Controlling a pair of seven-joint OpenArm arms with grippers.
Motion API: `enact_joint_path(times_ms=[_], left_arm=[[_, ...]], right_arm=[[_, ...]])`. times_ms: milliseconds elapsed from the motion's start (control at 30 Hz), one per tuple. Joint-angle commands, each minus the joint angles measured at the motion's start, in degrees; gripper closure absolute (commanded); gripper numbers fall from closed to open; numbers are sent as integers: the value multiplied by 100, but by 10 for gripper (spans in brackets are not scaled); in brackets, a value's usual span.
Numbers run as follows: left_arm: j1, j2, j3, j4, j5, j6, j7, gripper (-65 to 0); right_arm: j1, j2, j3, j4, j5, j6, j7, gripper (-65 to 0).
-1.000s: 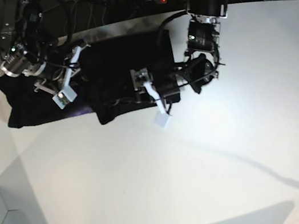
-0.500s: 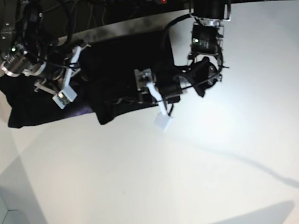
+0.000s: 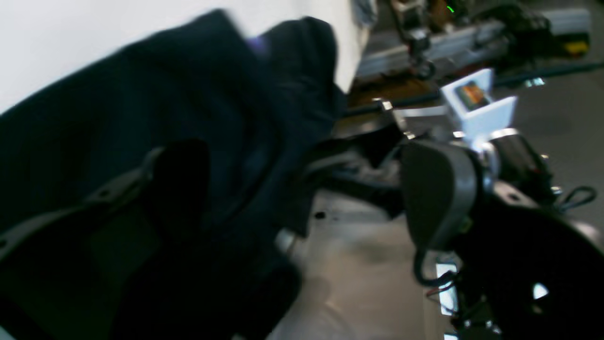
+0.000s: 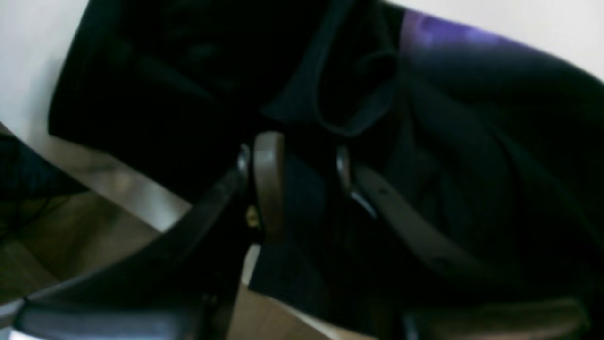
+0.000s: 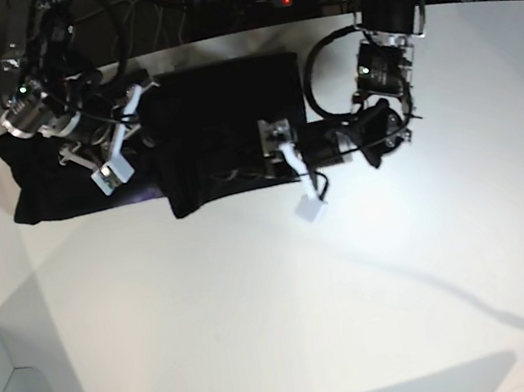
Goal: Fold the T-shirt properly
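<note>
Black T-shirt (image 5: 220,127) lies bunched on your white counter (image 5: 291,302), right claw (image 4: 302,165) part open above its cloth, left claw (image 5: 290,173) spread wide beside it

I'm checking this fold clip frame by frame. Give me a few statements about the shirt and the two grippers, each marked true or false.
1. The T-shirt lies on a white table. True.
2. The right gripper is closed on a fold of the T-shirt. False: it is part open above the cloth.
3. The left gripper is clamped shut on the cloth. False: its jaws are spread wide at the shirt's edge.
4. The T-shirt is white. False: it is black, with a patch of purple print showing.
5. Both arms are over the far part of the table. True.
</note>
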Motion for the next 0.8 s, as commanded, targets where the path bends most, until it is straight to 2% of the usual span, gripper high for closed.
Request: enact_joint_path(times_ms=[0,233,467,700,767], left_arm=[[-92,-51,-58,220,-185,-12,-22,-626],[101,-157,-49,264,9,-12,-22,-626],[224,362,4,255,976,-12,39,-626],[83,397,320,264,985,-12,48,-626],[57,441,329,255,985,-65,224,-626]], right_arm=[[36,25,4,80,100,104,95,-150],[36,25,4,71,100,104,95,-150],[71,25,4,71,100,104,95,-150],[71,25,4,71,100,104,95,-150],[71,25,4,71,100,104,95,-150]])
